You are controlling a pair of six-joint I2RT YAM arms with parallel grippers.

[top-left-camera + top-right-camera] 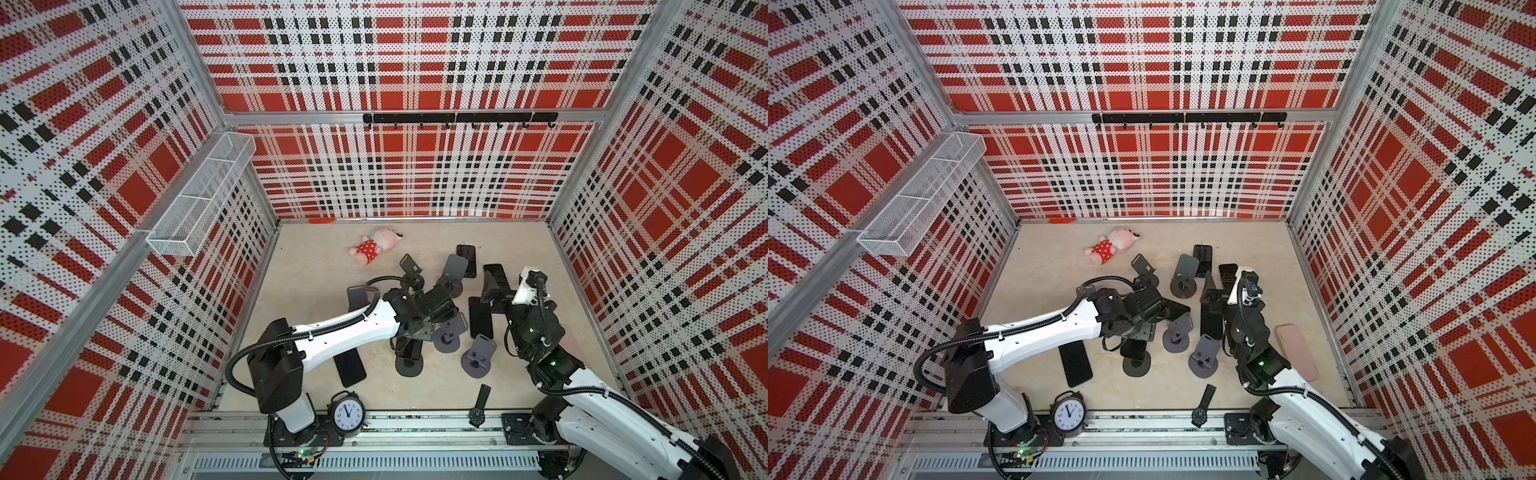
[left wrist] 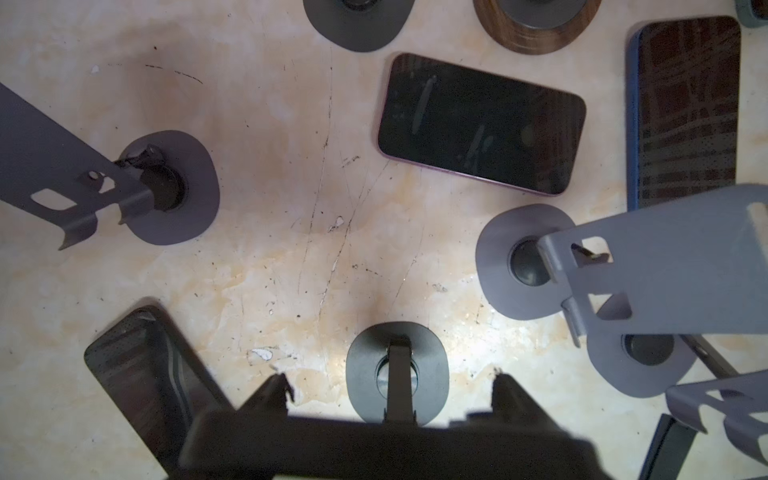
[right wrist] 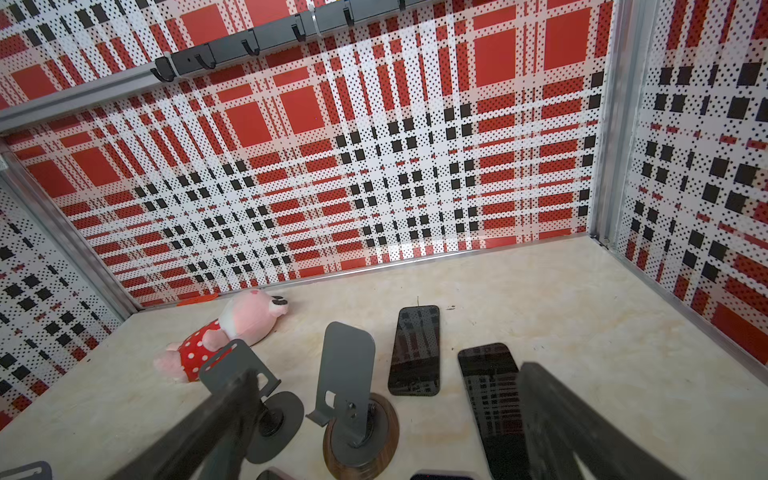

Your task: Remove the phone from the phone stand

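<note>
Over the crowded middle of the counter, the left gripper has its fingers set wide on a dark slab that fills the near edge of the left wrist view. The slab is blurred and very close to the lens, but it looks like the phone, gripped across its long edges directly above the phone stand. The right gripper holds nothing; its fingers are spread wide and aimed toward the back wall.

The step in hand reads as the lift-off. Done well, the phone should rise along the lean of the stand's back plate until its lower edge clears the small front lip, and only then travel sideways. Dragging early would likely tip the light stand. Setting down calls for a free patch, since a grey stand leans close by and a purple-edged phone lies flat just beyond.

Glass and smooth metal edges give little friction, so the squeeze should be square. The stand is thin bent sheet metal, matte grey, on a rounded oval foot with a short post. Another stand sits on a wood-grain base. The counter is cream, marble-mottled, scratched and speckled.
</note>
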